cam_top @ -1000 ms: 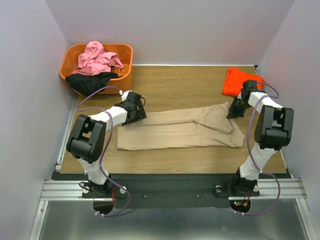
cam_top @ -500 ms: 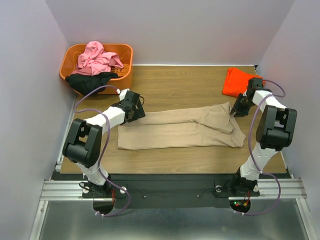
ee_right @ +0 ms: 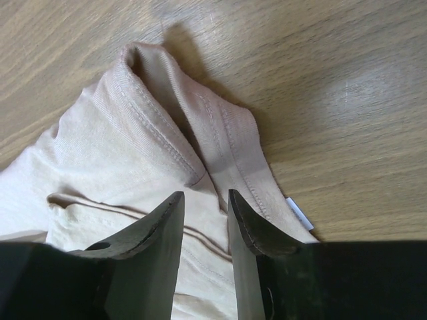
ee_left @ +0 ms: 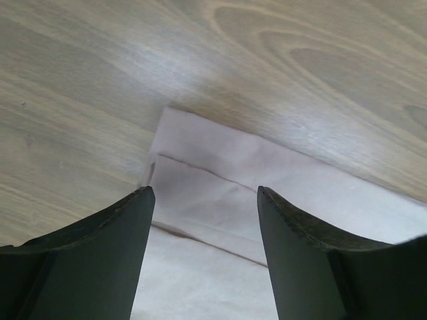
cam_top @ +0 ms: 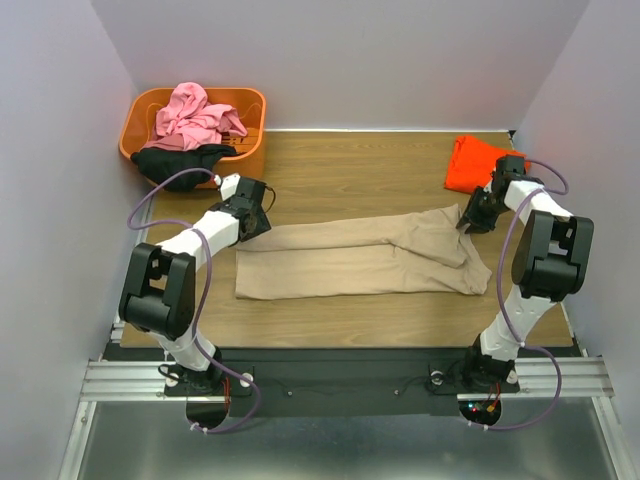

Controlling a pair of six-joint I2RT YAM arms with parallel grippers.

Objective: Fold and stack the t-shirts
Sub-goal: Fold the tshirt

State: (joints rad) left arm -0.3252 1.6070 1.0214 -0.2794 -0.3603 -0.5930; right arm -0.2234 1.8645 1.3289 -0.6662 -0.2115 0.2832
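though hidden overhead, left gripper gapes; right gripper barely parted over tan shirt.

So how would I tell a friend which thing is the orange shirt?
Look at the wooden table and go to its far right corner. The orange-red shirt lies there as a small flat bundle. It is soft cloth lying alone, unlike the orange basket at the far left or the long tan shirt across the middle.

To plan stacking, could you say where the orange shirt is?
Top view: orange shirt at the table's far right corner, beyond the right gripper.
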